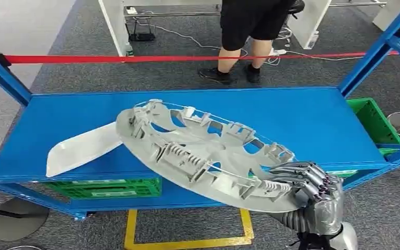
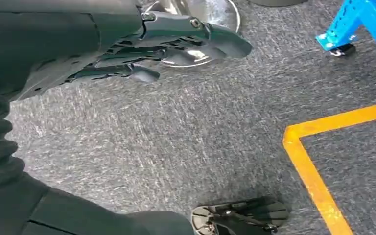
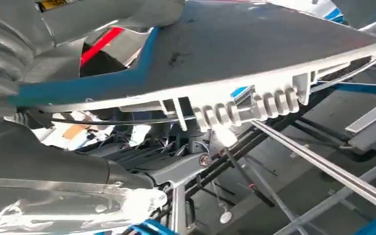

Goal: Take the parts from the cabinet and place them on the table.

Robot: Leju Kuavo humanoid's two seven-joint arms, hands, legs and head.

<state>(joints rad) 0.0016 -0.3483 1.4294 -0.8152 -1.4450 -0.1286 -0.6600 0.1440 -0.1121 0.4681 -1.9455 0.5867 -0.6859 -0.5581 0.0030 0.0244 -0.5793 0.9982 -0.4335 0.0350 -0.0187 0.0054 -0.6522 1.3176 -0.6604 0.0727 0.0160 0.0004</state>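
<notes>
right robot hand [image 1: 304, 182] gripping wheel cover [image 1: 203, 153] rim, tilted over blue bench [image 1: 302, 120] | left robot hand [image 2: 176, 41] empty, fingers loosely apart, above carpet [image 2: 186, 142]

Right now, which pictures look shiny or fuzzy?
Head view: sharp and evenly lit, the grey wheel cover in the right hand looks crisp. Left wrist view: glare on the round metal base beyond the left hand. Right wrist view: close-up, soft, with a white blown-out patch.

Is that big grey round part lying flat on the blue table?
No, tilted. The grey round part slopes over the blue table, its near edge gripped by the right hand.
</notes>
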